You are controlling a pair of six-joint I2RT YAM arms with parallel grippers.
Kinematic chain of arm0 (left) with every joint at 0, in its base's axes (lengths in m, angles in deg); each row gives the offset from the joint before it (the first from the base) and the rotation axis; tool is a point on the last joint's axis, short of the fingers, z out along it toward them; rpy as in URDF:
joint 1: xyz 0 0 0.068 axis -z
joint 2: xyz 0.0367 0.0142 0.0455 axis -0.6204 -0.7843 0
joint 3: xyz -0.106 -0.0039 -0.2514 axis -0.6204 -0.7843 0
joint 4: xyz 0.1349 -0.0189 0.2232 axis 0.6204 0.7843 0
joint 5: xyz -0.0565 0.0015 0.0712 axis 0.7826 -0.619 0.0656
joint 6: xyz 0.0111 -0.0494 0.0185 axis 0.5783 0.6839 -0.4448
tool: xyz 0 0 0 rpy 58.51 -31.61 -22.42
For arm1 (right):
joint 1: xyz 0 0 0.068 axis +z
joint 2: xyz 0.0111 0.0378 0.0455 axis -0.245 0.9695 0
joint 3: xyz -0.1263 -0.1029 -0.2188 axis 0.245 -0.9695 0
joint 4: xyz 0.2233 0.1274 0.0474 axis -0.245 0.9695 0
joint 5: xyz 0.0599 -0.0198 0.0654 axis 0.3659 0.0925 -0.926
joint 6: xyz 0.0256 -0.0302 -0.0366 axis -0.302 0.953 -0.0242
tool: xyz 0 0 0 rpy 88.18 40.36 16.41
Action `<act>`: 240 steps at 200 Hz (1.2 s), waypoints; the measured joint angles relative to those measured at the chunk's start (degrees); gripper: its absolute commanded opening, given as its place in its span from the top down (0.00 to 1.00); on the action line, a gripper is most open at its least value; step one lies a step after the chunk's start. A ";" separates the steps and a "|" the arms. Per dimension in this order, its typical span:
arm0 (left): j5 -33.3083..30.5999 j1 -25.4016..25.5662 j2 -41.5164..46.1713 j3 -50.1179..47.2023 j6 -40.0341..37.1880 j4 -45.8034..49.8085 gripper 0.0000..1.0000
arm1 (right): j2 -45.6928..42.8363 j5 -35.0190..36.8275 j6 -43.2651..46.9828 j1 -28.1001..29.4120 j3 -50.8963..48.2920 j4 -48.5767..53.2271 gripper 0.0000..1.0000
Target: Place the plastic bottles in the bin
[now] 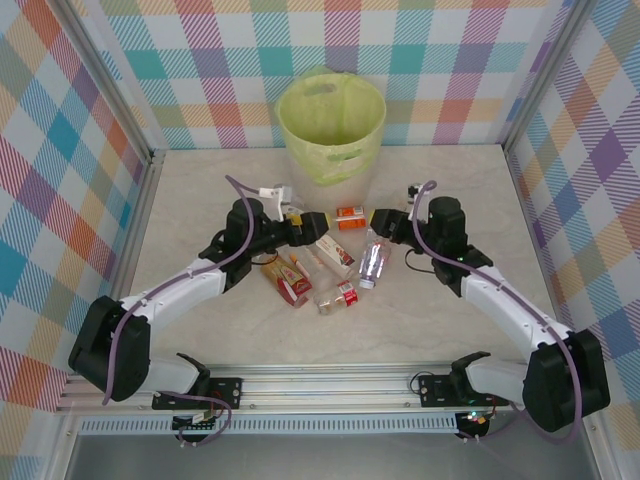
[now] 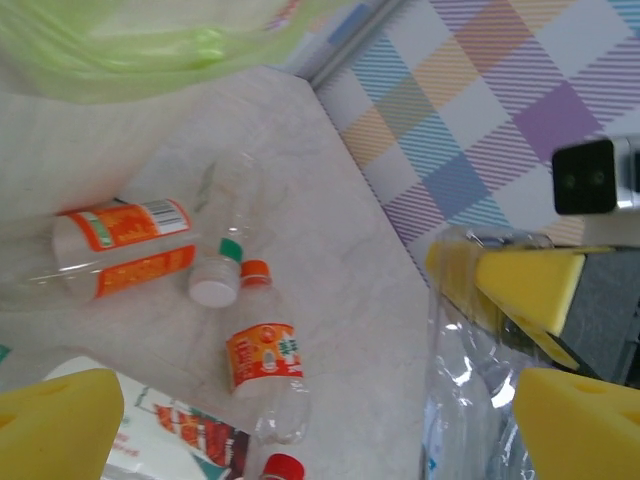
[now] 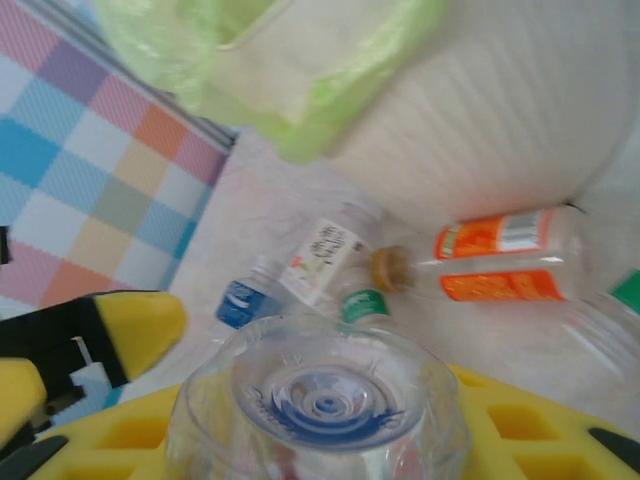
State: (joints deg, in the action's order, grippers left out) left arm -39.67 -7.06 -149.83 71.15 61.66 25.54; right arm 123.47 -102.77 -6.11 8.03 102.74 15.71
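Glossy clear plastic bottles (image 1: 372, 262); crinkled translucent bag (image 1: 322, 112) in the bin (image 1: 371, 137); matt marbled table (image 1: 200, 195); yellow foam fingers (image 2: 60, 412)

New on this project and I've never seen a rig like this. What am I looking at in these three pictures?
These are two robot arms, the left arm and the right arm, bolted at the near edge of a pale table. One picture looks down from above and behind them. The other two come from a camera on each wrist. Small clear plastic bottles with coloured labels lie between the arms. A round cream bucket lined with a yellow-green bag stands at the back. The right gripper is shut on a clear plastic bottle, seen base-on from its wrist. The left gripper is open and holds nothing.
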 measured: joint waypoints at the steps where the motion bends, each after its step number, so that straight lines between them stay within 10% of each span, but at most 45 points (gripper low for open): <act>1: 0.15 0.11 0.00 0.07 -0.11 0.00 0.00 | 0.11 -0.17 0.00 0.11 0.17 -0.09 0.59; 120: 9.33 7.04 -5.18 11.26 -10.21 4.79 0.01 | 5.88 -3.61 -3.93 5.62 10.43 -6.16 0.57; 196: 14.12 7.98 -7.15 12.63 -9.97 6.08 0.34 | 6.25 -5.20 -4.02 5.99 10.69 -12.28 0.50; 240: 11.54 8.00 -4.94 11.21 -10.62 6.01 0.41 | 7.48 -7.43 -1.90 5.99 14.43 -8.22 0.28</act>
State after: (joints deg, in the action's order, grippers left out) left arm -28.13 0.94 -154.77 82.36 51.03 31.55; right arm 130.95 -110.20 -8.01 14.02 117.17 7.49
